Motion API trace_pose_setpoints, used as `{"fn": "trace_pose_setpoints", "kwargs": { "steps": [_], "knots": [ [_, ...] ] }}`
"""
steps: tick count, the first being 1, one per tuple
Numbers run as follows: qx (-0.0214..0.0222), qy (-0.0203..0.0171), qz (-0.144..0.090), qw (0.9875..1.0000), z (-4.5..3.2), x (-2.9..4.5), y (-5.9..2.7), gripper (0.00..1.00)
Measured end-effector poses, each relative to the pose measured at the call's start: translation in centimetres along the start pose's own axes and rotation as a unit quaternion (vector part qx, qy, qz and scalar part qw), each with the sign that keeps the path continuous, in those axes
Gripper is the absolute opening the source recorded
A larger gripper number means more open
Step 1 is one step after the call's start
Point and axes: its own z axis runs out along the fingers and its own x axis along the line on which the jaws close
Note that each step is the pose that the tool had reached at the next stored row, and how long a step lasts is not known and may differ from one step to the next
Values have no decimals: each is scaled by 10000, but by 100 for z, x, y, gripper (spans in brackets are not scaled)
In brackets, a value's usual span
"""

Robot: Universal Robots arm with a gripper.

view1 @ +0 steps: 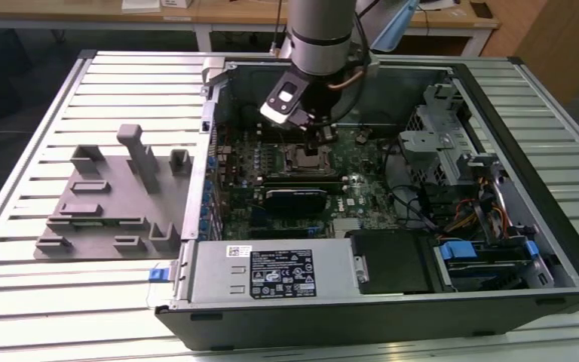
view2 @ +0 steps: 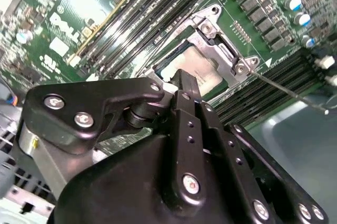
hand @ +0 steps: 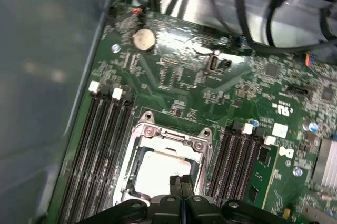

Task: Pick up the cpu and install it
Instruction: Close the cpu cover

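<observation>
Slatted bench [view1: 118, 83], open computer case [view1: 370, 324] | cpu [hand: 158, 174] flat, face up in socket [hand: 168, 140] | pincer [hand: 180, 179] clenched empty over it

You have the cpu [hand: 158, 174] lying in the motherboard socket [hand: 169, 139] inside the computer case [view1: 370, 326]. The fixture block [view1: 108, 207] sits on the desk [view1: 28, 302], at the exterior view's left of the case.

The cpu [hand: 158, 174] — silvery, square — lies flat inside the socket frame [hand: 171, 139].
</observation>
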Motion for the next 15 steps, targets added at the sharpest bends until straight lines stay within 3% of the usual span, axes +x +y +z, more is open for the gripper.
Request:
{"fn": "trace_pose_setpoints", "kwargs": {
  "steps": [4,8,12,15],
  "knots": [
    [-8,13,-360,9994,1,0,0,11],
    [-15,26,-726,9974,1,0,0,11],
    [-23,38,-1084,9941,2,0,0,11],
    [-28,48,-1359,9907,2,0,0,11]
  ]
}}
